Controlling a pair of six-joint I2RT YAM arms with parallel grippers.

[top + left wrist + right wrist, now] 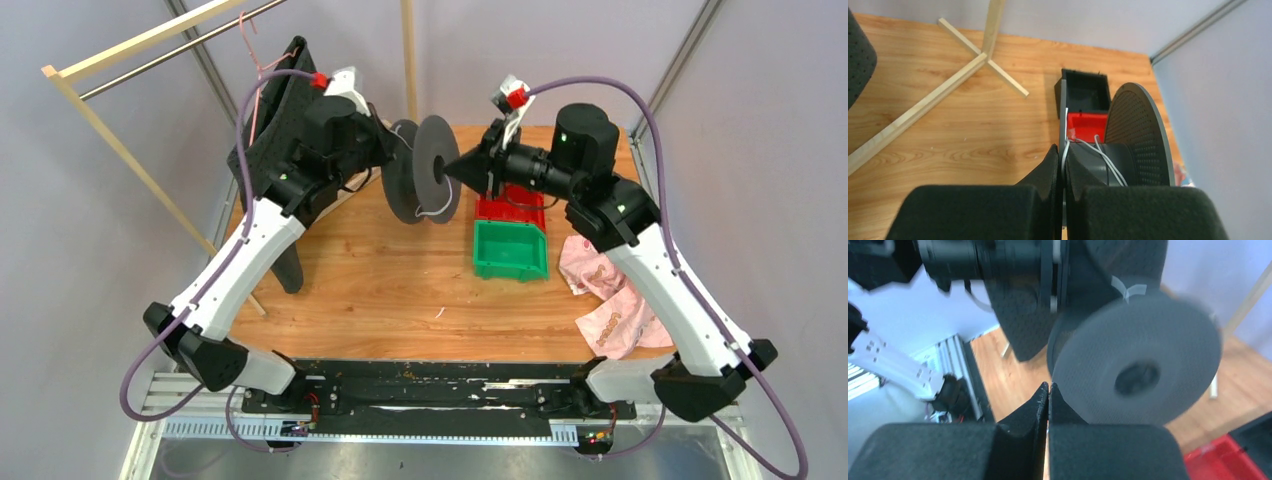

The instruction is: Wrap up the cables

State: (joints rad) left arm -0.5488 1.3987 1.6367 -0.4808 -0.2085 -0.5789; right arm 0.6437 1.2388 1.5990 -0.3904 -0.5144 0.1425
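Note:
A dark grey spool [425,170] is held up in the air over the back middle of the wooden table. Thin white cables [1105,160] lie in a few turns over its hub, and a loop hangs below it [432,212]. My left gripper [388,145] is shut on the spool's near flange [1063,120]. One cable strand runs down into the gap between its fingers [1048,170]. My right gripper [455,168] is shut on a white cable, with its tip at the outer face of the other flange [1138,370]. In the right wrist view the right gripper [1048,386] sits just left of that disc.
A red bin [510,208] and a green bin [510,250] sit right of the spool, with a black bin [1085,90] behind. A pink cloth [605,300] lies at the right edge. A black perforated panel [275,130] and a wooden rack [130,150] stand at the left.

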